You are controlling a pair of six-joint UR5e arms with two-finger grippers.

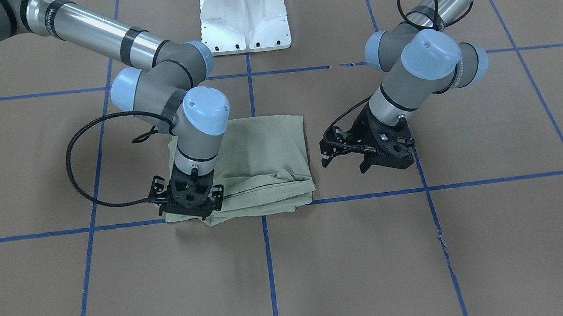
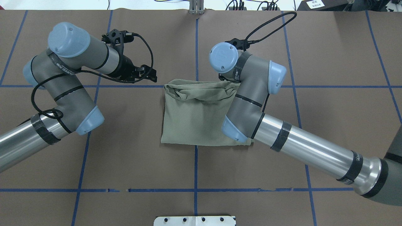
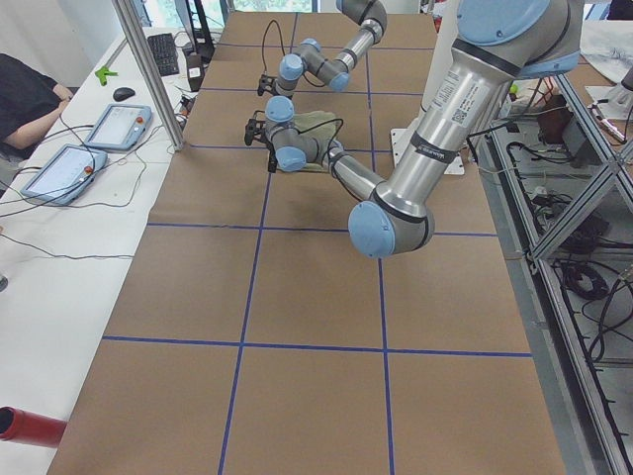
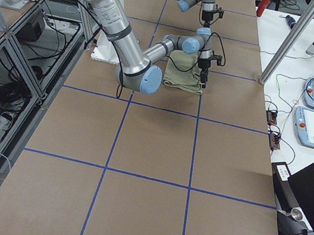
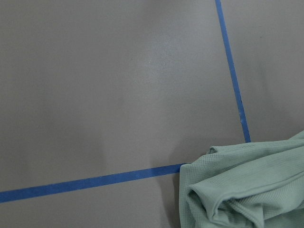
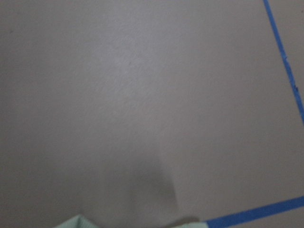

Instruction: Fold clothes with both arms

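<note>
The pale sage-green shirt (image 1: 266, 154) lies folded into a compact rectangle at the table's middle, with bunched layers along its far edge (image 2: 188, 92). My right gripper (image 1: 192, 211) points down and moves above the shirt's far right corner. Its jaws look spread, and in the overhead view its wrist hides it. My left gripper (image 1: 344, 165) is open and empty, hovering over bare paper just off the shirt's left side; it also shows in the overhead view (image 2: 150, 73). The left wrist view shows the shirt's bunched corner (image 5: 237, 194). The right wrist view shows only a sliver of shirt (image 6: 78, 222).
The white pedestal base (image 1: 244, 18) stands at the robot's side of the table. Blue tape lines (image 1: 268, 261) grid the brown paper. Control tablets (image 3: 119, 124) and an operator sit beyond the table's far edge. A red cylinder (image 3: 25, 426) lies off the table's corner.
</note>
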